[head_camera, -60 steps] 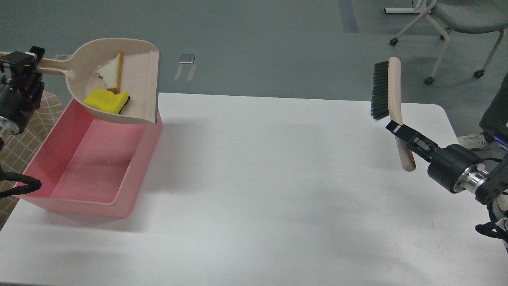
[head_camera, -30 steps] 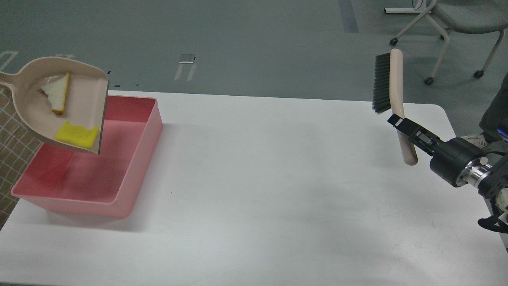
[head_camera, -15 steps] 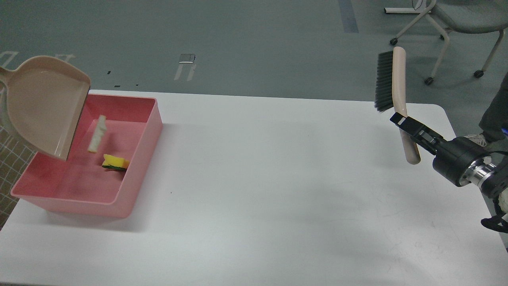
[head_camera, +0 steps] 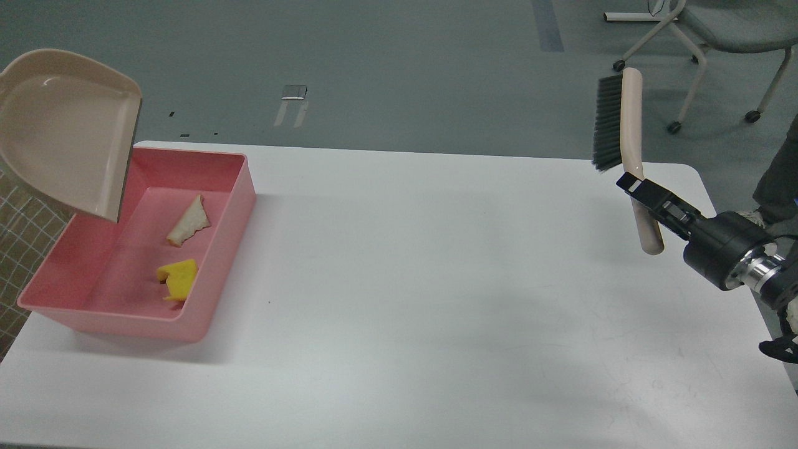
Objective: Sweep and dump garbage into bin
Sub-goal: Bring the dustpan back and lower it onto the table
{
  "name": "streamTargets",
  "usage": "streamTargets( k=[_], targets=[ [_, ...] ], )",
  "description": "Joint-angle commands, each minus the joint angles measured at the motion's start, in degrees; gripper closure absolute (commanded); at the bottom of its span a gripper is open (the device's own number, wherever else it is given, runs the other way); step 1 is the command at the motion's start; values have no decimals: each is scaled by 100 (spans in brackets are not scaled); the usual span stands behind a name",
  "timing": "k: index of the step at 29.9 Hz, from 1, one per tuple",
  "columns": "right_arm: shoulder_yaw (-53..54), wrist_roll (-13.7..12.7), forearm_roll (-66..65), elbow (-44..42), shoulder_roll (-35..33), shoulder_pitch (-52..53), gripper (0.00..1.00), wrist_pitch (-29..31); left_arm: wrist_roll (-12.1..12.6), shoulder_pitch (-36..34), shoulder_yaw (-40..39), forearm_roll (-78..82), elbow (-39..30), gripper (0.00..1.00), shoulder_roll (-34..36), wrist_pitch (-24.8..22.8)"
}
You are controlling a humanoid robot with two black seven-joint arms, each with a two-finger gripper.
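Note:
The pink bin (head_camera: 218,262) stands on the white table's left side. Inside it lie the white bread slice (head_camera: 189,221) and the yellow sponge block (head_camera: 176,277). The beige dustpan (head_camera: 62,134) hangs tilted and empty over the bin's far left corner; its handle and my left gripper are out of view past the left edge. My right gripper (head_camera: 645,198) is shut on the handle of a beige brush (head_camera: 631,125) with dark bristles, held upright above the table's right edge.
The white table (head_camera: 436,299) fills the middle and front. A grey office chair (head_camera: 717,37) on castors stands on the floor at the back right. A tan checked surface (head_camera: 25,231) shows beside the table's left edge.
The dustpan swung left over the bin and tipped; the bread and sponge slid out and fell into the bin. The dustpan then rose slightly. The right gripper drifted a little right with the brush.

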Motion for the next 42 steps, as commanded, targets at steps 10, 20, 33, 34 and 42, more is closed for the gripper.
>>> streamTargets(
  k=[10,20,33,34,42],
  targets=[
    [-71,113,36,52,-423,-74,90,0,1140,-207,97,-839,-846,100,-1692,-223],
    [-80,377,203,43,-1047,-233,90,0,1447,-1867,1853,-312,-952,100,-3617,163],
    [-97,368,212,60,-1117,-610,90,0,1606,-2765,3050,207,515,100,-5138,366],
    [-97,368,212,60,-1187,-698,90,0,1606,-2826,3050,251,829,100,-5331,401],
    [-89,359,186,69,-1346,-1225,90,0,1518,-3134,3068,277,2142,100,-6474,752]
  ],
)
